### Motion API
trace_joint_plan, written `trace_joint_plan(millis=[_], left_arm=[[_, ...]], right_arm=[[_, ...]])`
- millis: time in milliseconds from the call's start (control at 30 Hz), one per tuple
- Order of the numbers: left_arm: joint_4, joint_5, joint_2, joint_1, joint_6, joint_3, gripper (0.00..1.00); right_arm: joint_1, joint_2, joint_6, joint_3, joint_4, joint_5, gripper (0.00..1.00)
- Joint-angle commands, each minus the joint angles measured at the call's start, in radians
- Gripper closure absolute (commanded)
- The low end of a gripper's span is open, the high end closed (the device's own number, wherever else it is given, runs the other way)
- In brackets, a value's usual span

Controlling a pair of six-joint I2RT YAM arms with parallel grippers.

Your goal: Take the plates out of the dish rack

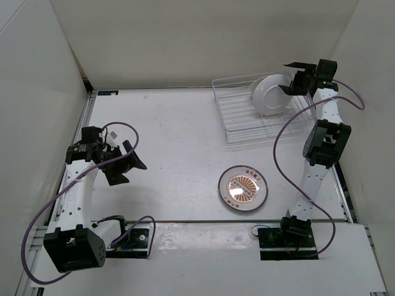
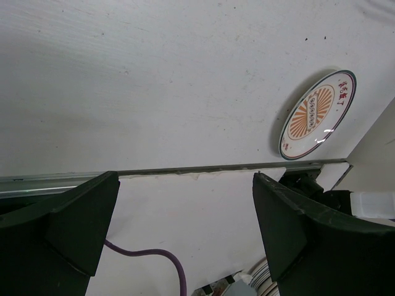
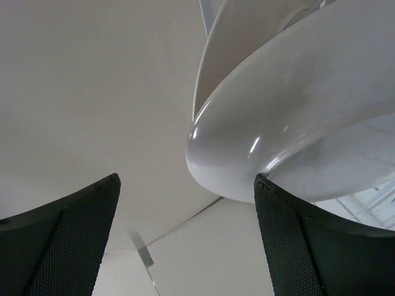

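The rectangular dish rack of thin white wire sits on the white table with its long side running left to right in the top view. It holds two things only: glossy white round plates, one behind the other. The plates stand on edge among the tines in the rack's far right part, leaning rather than fully upright, with their broad faces turned toward the rack's near right corner.

The other round plate, with an orange sunburst centre and a dark-edged white rim, lies flat and face up on the table. It is well clear of the rack, off its near side.

The right gripper hangs over the rack's far right corner, beside the white plates' right edge. Its jaws are spread wide and hold nothing. In the right wrist view one plate's curved rim lies just beyond the gap between the dark fingers (whether either finger touches it cannot be told).

The left gripper is far to the left of the rack, above bare table. Its jaws are also wide apart and empty, and in the left wrist view it faces toward the sunburst plate.
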Motion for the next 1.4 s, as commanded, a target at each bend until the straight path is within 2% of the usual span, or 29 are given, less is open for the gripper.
trace_joint_plan(millis=[0,133,500,633,700,733,767,833,900,933,967,1000,1033,1067,1133,1167,1200,1233,1267,1333,1367], left_arm=[[-0.007,-0.01,-0.001,0.011,0.01,0.033,0.0],[0.0,-0.001,-0.003,0.023,0.012,0.027,0.0],[0.009,0.016,-0.003,0.027,0.007,0.032,0.0],[0.032,0.047,0.025,0.031,-0.016,0.071,0.0],[0.076,0.119,0.059,0.05,-0.054,0.09,0.0],[0.113,0.145,0.071,0.051,-0.066,0.134,0.0],[0.156,0.236,0.121,0.065,-0.124,0.159,0.0],[0.266,0.356,0.17,0.096,-0.19,0.281,0.0],[0.376,0.433,0.289,0.12,-0.3,0.421,0.0],[0.457,0.45,0.324,0.113,-0.319,0.48,0.0],[0.495,0.431,0.423,0.085,-0.345,0.653,0.0],[0.53,0.402,0.454,0.068,-0.352,0.711,0.0],[0.64,0.386,0.524,0.05,-0.367,0.763,0.0],[0.67,0.375,0.565,0.012,-0.381,0.92,0.0],[0.769,0.36,0.722,-0.059,-0.391,1.055,0.0],[0.788,0.366,0.762,-0.111,-0.385,1.094,0.0],[0.811,0.378,0.799,-0.131,-0.373,1.148,0.0],[0.879,0.378,0.885,-0.216,-0.361,1.189,0.0],[0.907,0.365,0.91,-0.237,-0.308,1.196,0.0],[1.082,0.328,0.964,-0.316,-0.272,1.153,0.02],[1.114,0.317,0.979,-0.332,-0.217,1.145,0.02]], right_arm=[[-0.007,0.041,0.035,-0.012,-0.017,-0.075,0.1],[-0.015,0.032,-0.017,-0.047,-0.077,-0.154,0.1],[-0.018,-0.146,-0.2,-0.354,-0.195,-0.222,0.1],[-0.024,-0.173,-0.247,-0.355,-0.242,-0.236,0.1],[-0.021,-0.181,-0.293,-0.349,-0.294,-0.239,0.1],[-0.019,-0.219,-0.303,-0.355,-0.298,-0.236,0.1],[-0.016,-0.238,-0.313,-0.363,-0.287,-0.237,0.1],[-0.018,-0.314,-0.318,-0.401,-0.256,-0.24,0.1],[-0.024,-0.376,-0.379,-0.403,-0.259,-0.239,0.1],[-0.025,-0.397,-0.405,-0.389,-0.322,-0.228,0.1],[-0.027,-0.46,-0.497,-0.38,-0.348,-0.207,0.1],[-0.026,-0.482,-0.528,-0.38,-0.374,-0.184,0.12],[-0.022,-0.506,-0.577,-0.385,-0.452,-0.168,0.12],[-0.021,-0.593,-0.592,-0.423,-0.477,-0.114,0.12],[-0.019,-0.661,-0.631,-0.482,-0.5,-0.075,0.13],[-0.021,-0.74,-0.631,-0.594,-0.494,-0.025,0.13],[-0.025,-0.817,-0.636,-0.633,-0.488,-0.013,0.15],[-0.029,-0.885,-0.642,-0.663,-0.482,0.0,0.15],[-0.032,-0.913,-0.652,-0.738,-0.468,0.026,0.16],[-0.042,-0.989,-0.724,-0.759,-0.485,0.054,0.16],[-0.042,-0.999,-0.761,-0.76,-0.511,0.059,0.16]])
